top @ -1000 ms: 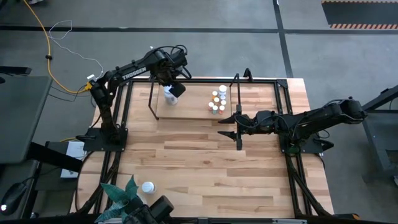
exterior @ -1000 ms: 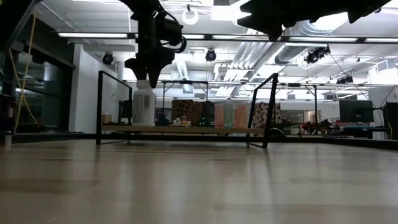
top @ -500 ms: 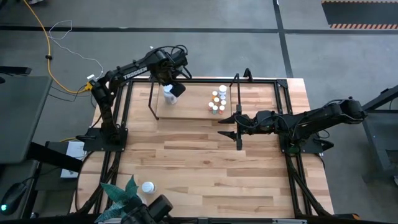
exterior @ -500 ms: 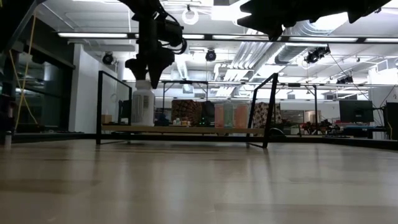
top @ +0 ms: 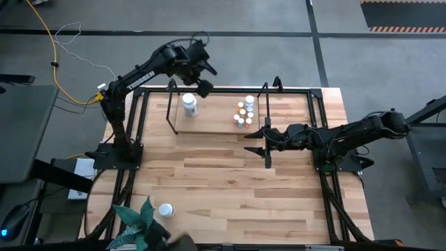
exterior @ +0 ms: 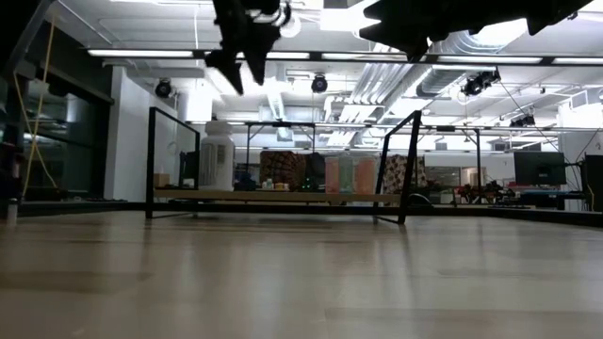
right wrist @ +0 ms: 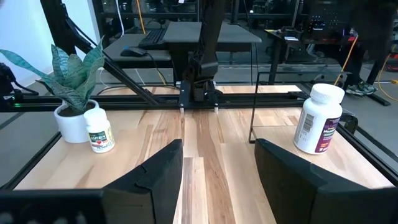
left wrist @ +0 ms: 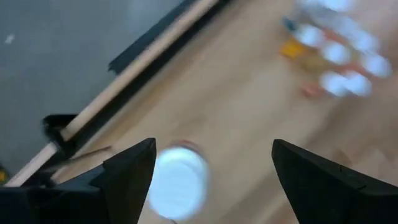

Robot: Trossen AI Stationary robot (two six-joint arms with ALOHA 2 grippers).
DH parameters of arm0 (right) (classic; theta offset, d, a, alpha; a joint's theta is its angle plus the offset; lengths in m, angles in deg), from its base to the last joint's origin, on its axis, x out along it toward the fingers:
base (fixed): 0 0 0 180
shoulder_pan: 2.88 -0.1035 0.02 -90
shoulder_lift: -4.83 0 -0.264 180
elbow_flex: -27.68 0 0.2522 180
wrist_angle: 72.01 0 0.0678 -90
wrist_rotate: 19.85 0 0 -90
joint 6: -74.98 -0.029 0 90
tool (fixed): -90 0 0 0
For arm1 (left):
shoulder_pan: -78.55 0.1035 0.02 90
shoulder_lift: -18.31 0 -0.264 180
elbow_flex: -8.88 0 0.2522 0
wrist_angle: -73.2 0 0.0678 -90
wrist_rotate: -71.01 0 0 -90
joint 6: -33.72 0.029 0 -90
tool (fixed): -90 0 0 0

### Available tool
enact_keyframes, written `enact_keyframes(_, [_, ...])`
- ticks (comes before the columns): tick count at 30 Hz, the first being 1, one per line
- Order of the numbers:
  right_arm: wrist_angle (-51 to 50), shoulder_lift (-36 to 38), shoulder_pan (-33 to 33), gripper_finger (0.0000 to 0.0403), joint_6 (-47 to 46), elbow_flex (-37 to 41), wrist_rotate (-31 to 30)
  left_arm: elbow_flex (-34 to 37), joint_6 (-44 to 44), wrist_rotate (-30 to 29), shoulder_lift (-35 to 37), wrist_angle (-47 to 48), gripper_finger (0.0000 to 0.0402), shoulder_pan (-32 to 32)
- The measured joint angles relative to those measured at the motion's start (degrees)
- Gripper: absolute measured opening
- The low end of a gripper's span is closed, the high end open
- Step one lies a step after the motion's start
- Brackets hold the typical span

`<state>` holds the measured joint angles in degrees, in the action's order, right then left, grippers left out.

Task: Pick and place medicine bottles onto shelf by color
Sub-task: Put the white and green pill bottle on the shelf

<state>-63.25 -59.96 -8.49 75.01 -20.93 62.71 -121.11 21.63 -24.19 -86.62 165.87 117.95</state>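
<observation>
Two white bottles stand apart in the high view: one point(top: 165, 209) at lower left of the frame beside a plant point(top: 136, 222), the other point(top: 189, 105) on the shelf point(top: 212, 122) at upper centre. Left of that shelf bottle runs the left arm, its gripper point(top: 203, 75) spread empty just above the shelf's far edge, clear of the bottle. Right of the bottle, on the same board, a cluster of small bottles point(top: 244, 113) with white tops, some with orange bodies, is packed together. Farther right, the right gripper point(top: 259, 141) hangs with fingers parted, holding nothing, just below the shelf's right end.

Only the low view shows height: the left gripper point(exterior: 241, 52) hangs well above the white bottle point(exterior: 218, 155), which stands upright on the board. Only the right wrist view shows labels: the bottle by the plant point(right wrist: 98, 129) bears green print, the shelf bottle point(right wrist: 319, 118) a dark band. Left wrist camera looks straight down on a blurred white cap point(left wrist: 178, 183) between the fingers.
</observation>
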Motion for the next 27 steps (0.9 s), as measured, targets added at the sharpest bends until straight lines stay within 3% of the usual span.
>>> enact_keyframes(5, [0.0, -0.01, 0.0, 0.0193, 0.0, 0.0, 0.0, 0.02, -0.15, -1.22, 2.55, 1.82, 0.031, -10.83])
enact_keyframes(11, [-0.02, -0.02, 0.0, 0.0193, -0.02, 0.0, 0.0, 0.0, -6.18, -5.95, 5.82, 3.49, 0.031, -29.25])
enact_keyframes(18, [-0.02, -0.02, -0.02, 0.0193, -0.2, 0.0, 0.01, 1.95, -21.8, -14.02, 5.97, 10.75, 0.031, -52.32])
enact_keyframes(23, [-0.01, -0.01, -0.02, 0.0193, -0.2, 0.0, 0.0, 9.23, -35.39, -11.96, 5.75, 10.06, 0.031, -65.65])
enact_keyframes(27, [0.0, 0.0, -0.02, 0.0193, -0.22, 0.0, 0.0, 16.89, -45.96, -9.56, 5.61, 8.44, 0.031, -72.47])
